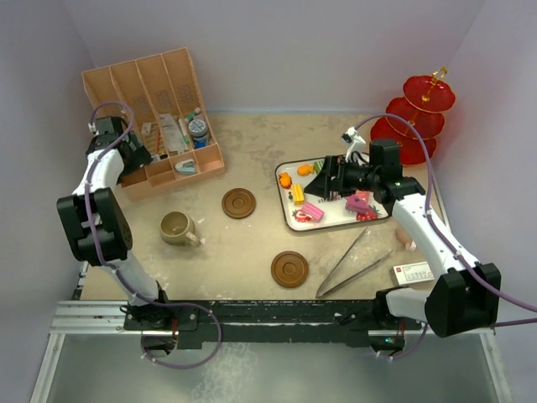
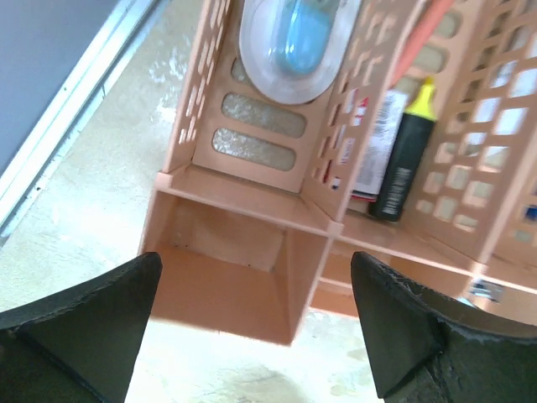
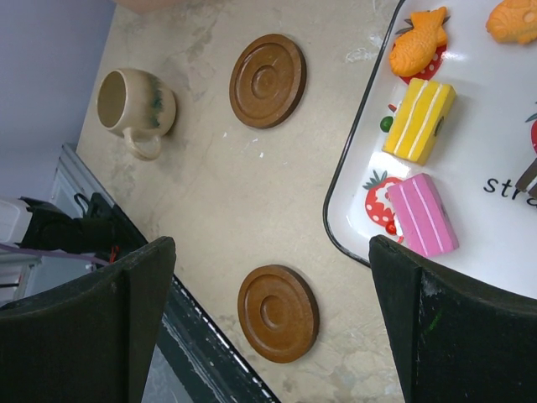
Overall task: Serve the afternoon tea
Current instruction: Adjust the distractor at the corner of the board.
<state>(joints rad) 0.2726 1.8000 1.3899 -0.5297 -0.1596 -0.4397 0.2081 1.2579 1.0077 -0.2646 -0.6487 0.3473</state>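
Observation:
Toy cakes lie on a white tray [image 1: 336, 220] right of centre: an orange fish [image 3: 417, 42], a yellow slice [image 3: 418, 120] and a pink slice [image 3: 428, 214]. My right gripper [image 1: 323, 180] [image 3: 273, 243] hovers open over the tray's left edge, holding nothing. A tan mug [image 1: 176, 227] [image 3: 134, 101] stands upright on the left. One brown saucer [image 1: 238, 203] [image 3: 268, 81] sits mid-table and another saucer [image 1: 289, 269] [image 3: 278, 313] nearer the front. The red three-tier stand [image 1: 419, 117] is at the back right. My left gripper [image 1: 138, 159] [image 2: 256, 260] is open and empty over the peach rack's front corner.
The peach divided rack [image 1: 155, 109] [image 2: 243, 277] holds a marker and other small items at the back left. Metal tongs [image 1: 352, 264] lie in front of the tray, beside a small white box [image 1: 411, 271]. A pinkish object [image 1: 405, 241] shows partly behind my right forearm. Walls close in on both sides.

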